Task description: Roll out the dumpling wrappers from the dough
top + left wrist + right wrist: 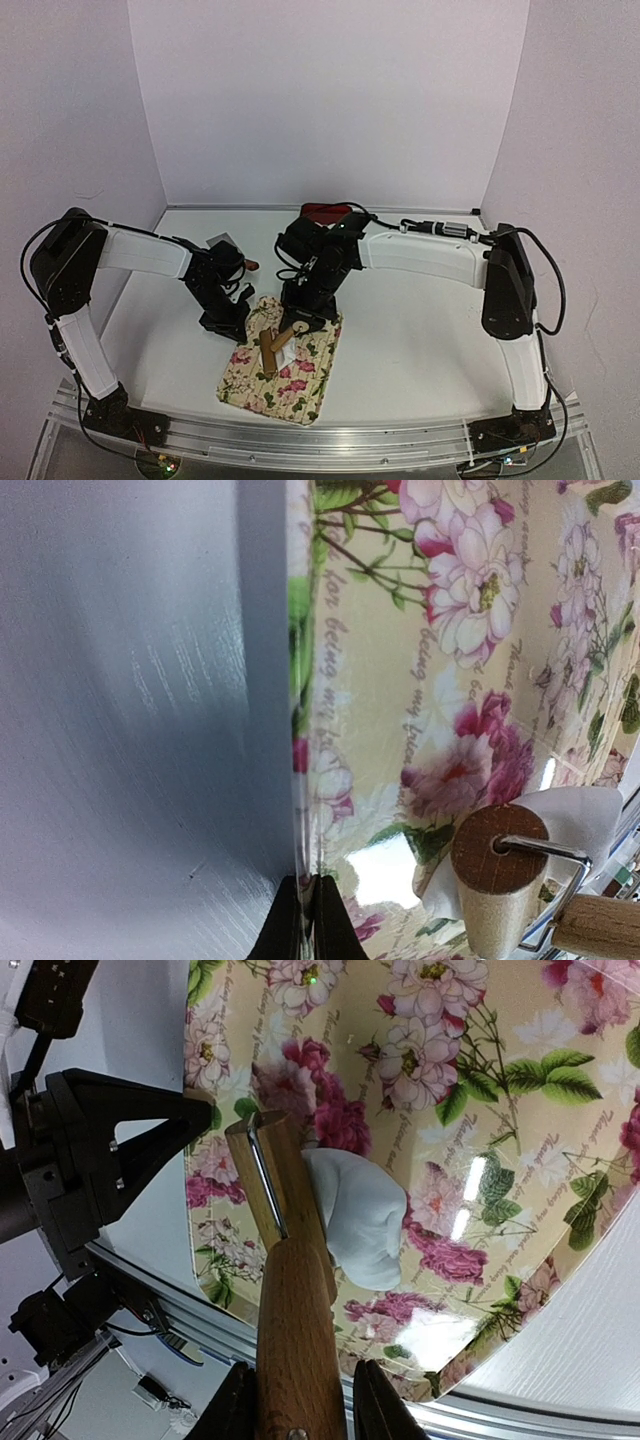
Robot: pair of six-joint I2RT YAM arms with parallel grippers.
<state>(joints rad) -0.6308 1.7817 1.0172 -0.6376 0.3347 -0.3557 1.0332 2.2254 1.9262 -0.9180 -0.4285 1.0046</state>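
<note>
Two robot arms reach in over a white desk (420, 330) and meet at a floral mat (300, 385) that lies near the front edge. The mat is cream, printed with pink roses and green leaves.

The left arm (140, 250) comes in from the left side. Its jaws are together, with their tips at the mat's left edge. The pictures do not show whether they pinch that edge or only rest at it.

The right arm (420, 255) comes in from the right, with its wrist bent down over the mat. Its jaws are clamped on the wooden handle of a small roller (295, 1310). The handle ends in a metal bracket that carries a pale wooden drum, and the drum rests low on the mat.

The dough (355, 1220) is one soft white lump, smooth and slightly folded. It lies on the mat, touching the roller's side, in the half of the mat nearer the left arm. From the left wrist its white edge shows just behind the drum's round end.

A red thing (325, 212) sits at the back of the desk, mostly hidden by the right arm.
</note>
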